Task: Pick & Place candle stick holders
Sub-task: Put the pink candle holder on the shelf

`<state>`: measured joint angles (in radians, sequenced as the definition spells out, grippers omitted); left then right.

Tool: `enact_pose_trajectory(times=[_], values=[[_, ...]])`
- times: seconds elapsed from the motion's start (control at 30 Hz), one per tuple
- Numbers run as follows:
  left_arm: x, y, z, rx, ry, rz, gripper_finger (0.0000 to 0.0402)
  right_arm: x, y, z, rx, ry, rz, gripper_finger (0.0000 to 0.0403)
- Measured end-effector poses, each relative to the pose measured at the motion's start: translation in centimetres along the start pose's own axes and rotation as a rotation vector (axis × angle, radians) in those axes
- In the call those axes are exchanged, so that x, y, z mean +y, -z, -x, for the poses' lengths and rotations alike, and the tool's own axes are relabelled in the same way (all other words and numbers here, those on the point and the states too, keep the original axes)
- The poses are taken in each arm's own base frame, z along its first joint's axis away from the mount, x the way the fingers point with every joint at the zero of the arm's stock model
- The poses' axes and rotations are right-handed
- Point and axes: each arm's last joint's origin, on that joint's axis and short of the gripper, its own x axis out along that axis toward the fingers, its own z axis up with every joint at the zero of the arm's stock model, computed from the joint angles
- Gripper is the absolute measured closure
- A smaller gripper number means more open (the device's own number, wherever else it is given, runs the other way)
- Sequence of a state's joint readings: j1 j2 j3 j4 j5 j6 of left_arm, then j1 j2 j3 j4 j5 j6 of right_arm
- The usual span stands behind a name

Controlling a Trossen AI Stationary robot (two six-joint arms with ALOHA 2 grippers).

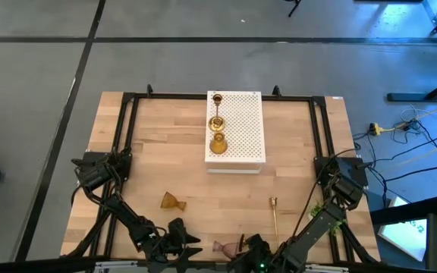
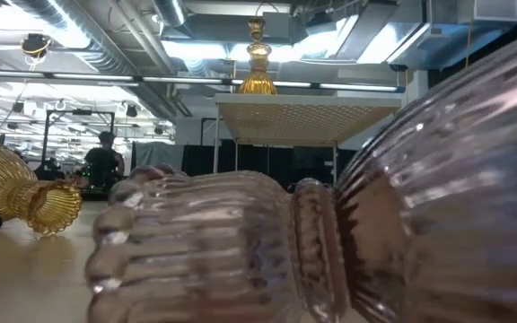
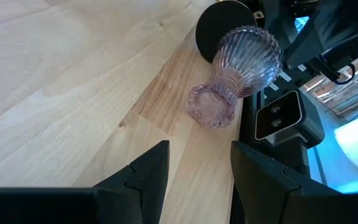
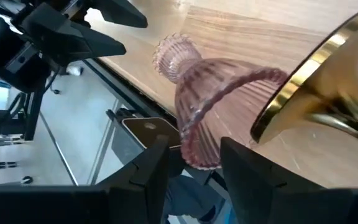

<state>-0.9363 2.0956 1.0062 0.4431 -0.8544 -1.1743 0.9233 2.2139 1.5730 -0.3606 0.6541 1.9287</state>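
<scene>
Both jaws parted and empty, pink glass holder (image 3: 238,71) lying toppled between them

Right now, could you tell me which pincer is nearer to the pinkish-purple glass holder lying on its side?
Right. The right pincer is open directly at the pinkish-purple glass holder, close against its bowl. The left pincer is also open, a little off from its foot.

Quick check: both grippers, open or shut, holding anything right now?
Left gripper: open, empty, aimed at the pink glass holder lying on the table.
Right gripper: open, empty, beside that same holder.
</scene>
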Motion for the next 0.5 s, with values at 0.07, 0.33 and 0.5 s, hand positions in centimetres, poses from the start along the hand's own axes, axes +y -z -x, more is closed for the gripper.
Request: enact_pose_trajectory(times=[0.07,0.33,0.5], values=[[0.0,0.0,0.0,-0.001,0.000,0.000,0.0236,0.0,-0.2,-0.1,-0.012,0.006,0.011,0.0256],[-0.3,0.2,0.2,0.017,0.022,0.014,0.0236,0.3,-0.9,-0.6,-0.077,-0.020,0.015,0.0256],[-0.9,0.3,0.6,0.013,0.066,0.015,0.0236,0.2,-0.8,-2.0,-0.076,-0.040,0.013,0.0256]])
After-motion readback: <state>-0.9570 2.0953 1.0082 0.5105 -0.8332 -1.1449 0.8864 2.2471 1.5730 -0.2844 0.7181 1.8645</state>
